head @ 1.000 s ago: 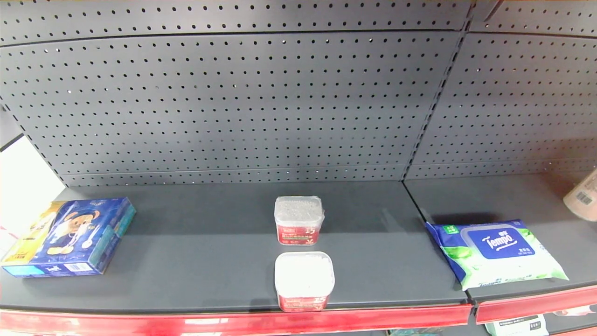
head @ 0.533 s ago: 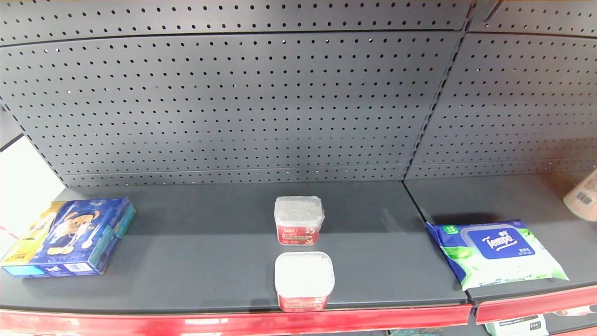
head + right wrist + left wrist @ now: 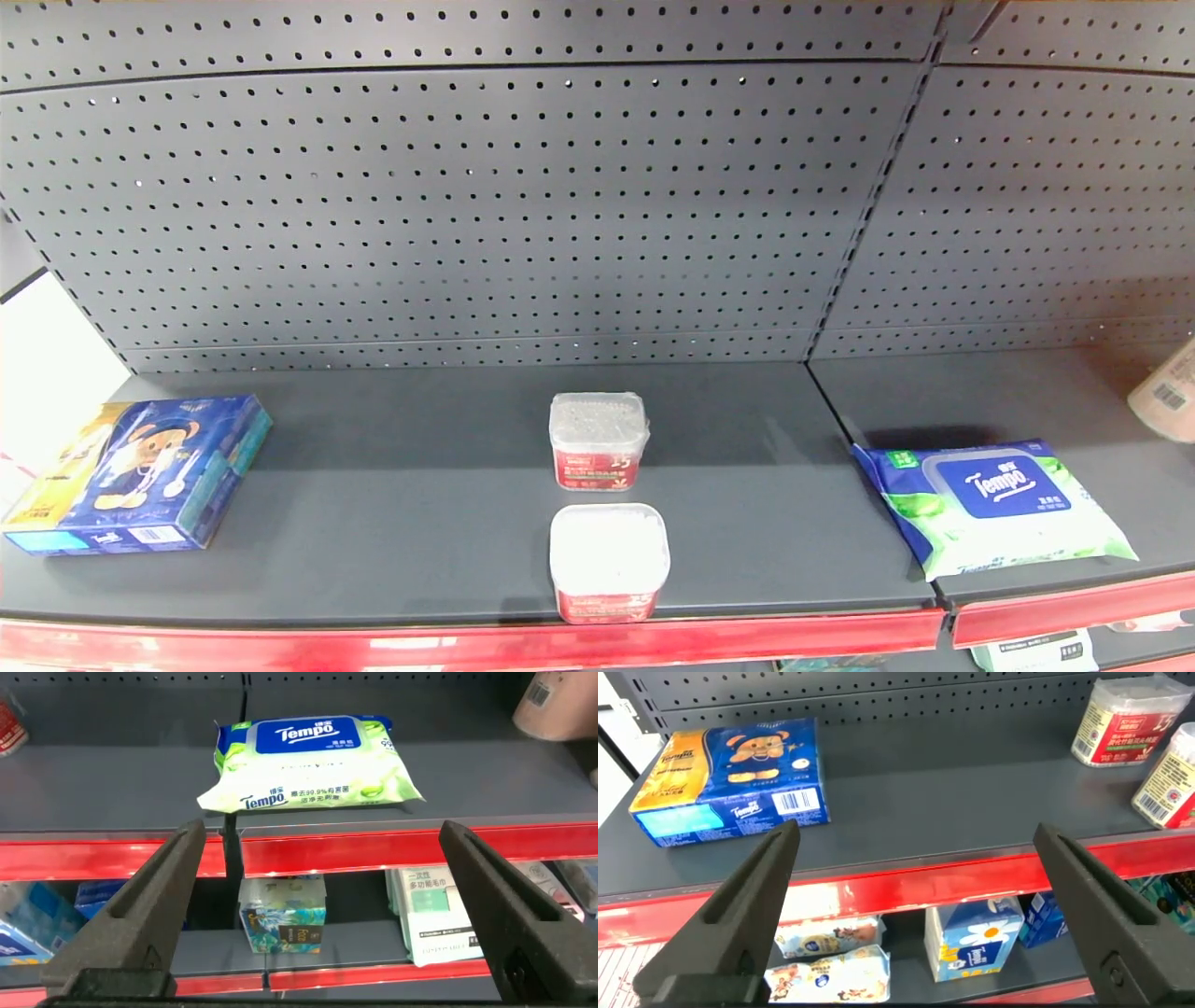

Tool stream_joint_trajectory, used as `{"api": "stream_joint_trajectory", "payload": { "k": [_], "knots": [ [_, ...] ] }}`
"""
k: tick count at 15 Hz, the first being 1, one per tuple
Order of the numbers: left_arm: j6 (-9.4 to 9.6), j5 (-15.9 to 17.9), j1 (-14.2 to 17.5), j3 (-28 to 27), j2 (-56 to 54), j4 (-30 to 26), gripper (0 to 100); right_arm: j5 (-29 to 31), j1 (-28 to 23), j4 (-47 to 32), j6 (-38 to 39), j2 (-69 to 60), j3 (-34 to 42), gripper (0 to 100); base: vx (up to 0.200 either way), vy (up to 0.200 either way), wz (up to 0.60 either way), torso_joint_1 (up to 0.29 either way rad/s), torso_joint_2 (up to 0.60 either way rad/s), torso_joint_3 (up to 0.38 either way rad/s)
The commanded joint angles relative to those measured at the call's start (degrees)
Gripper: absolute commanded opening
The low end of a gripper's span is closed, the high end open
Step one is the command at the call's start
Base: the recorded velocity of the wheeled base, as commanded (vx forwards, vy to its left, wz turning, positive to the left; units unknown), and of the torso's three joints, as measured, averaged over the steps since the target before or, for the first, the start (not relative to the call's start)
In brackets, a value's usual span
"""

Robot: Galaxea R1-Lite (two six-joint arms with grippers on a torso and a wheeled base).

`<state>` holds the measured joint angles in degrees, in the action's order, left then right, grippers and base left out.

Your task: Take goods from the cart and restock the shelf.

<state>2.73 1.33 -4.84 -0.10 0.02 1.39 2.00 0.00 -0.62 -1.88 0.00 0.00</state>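
The left tool [image 3: 917, 835] is released, its two dark fingers spread wide with nothing between them. It hangs just in front of the shelf's red front strip [image 3: 906, 882]. Past that strip, on the dark shelf [image 3: 420, 523], a blue and yellow tissue box [image 3: 729, 770] lies flat at the left end. Two red-labelled tubs stand near the middle. The rear tub [image 3: 597, 439] is well back from the edge. The front tub [image 3: 609, 560] stands directly before it, close to the front lip, with a small gap between the two. Under the shelf, printed tissue packs [image 3: 827, 952] and a blue and white carton [image 3: 971, 943] sit on a lower level.

The right tool [image 3: 322, 831] is likewise released and empty, fingers wide apart, level with the red strip of the neighbouring shelf section. Beyond it a green and white wipes pack [image 3: 308, 761] with a blue label lies flat. Its front edge is near the lip, just right of the seam between the two sections. A beige container [image 3: 1167, 392] shows at the far right edge, well apart from the wipes. Below, a small patterned box [image 3: 283, 913] and a white and green pack [image 3: 434, 915] rest on the lower level.

A grey pegboard back [image 3: 467, 205] rises behind both sections.
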Motion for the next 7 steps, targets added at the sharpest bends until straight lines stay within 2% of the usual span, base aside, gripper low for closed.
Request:
{"api": "stream_joint_trajectory", "payload": {
  "k": [1, 7],
  "knots": [
    [-0.01, -0.01, 0.01, 0.01, -0.02, 0.02, 100, -0.07, 0.0, 0.01, 0.03, 0.09, 0.0, 100, 0.0, 0.0, 0.0, 0.0, 0.0, 0.0],
    [-0.01, -0.1, 0.01, 0.01, -0.02, 0.02, 100, -0.07, 0.0, 0.01, 0.12, 0.09, 0.0, 100, 0.0, 0.0, 0.0, 0.0, 0.0, 0.0]
  ]
}}
